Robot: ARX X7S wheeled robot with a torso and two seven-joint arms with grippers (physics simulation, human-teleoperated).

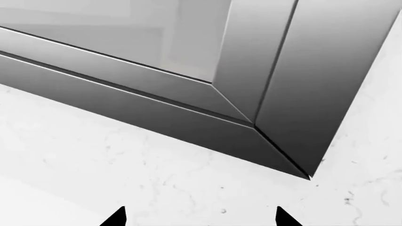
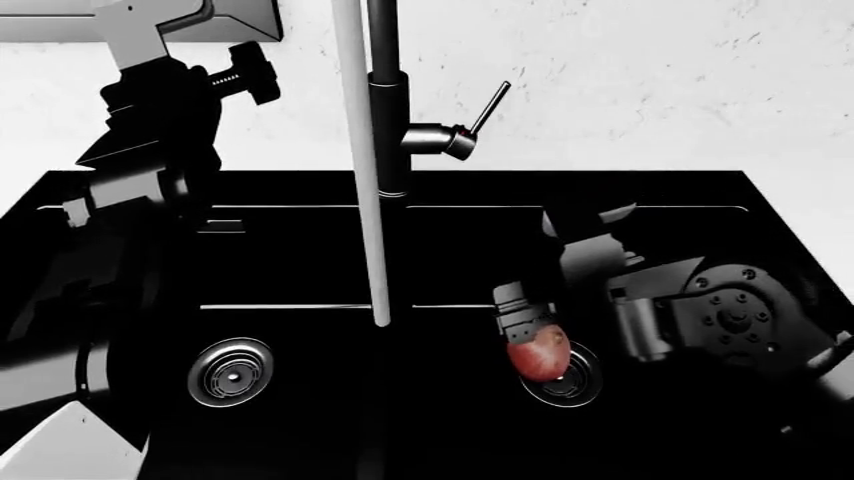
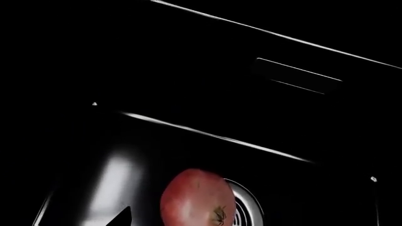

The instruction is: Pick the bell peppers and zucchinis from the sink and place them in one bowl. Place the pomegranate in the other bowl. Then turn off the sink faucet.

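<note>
A red-pink pomegranate [image 2: 539, 357] lies in the right basin of the black sink [image 2: 667, 190], beside the steel drain [image 2: 577, 385]. My right gripper [image 2: 525, 325] reaches down over it. In the right wrist view the pomegranate [image 3: 197, 197] sits between the jaws of the right gripper [image 3: 201, 217]. One dark fingertip [image 3: 125, 217] shows apart from the fruit, so the gripper is open. My left gripper [image 1: 199, 216] is open over white counter with nothing in it. The sink faucet [image 2: 387, 100] has its lever [image 2: 489, 104] tilted up, and water [image 2: 371, 220] runs. Bell peppers, zucchinis and bowls are out of view.
A steel frame corner [image 1: 188, 103] lies on the white marble counter [image 2: 641, 80] behind the sink, just ahead of the left gripper. The left arm [image 2: 147, 130] stretches over the left basin, which has its own drain [image 2: 230, 372].
</note>
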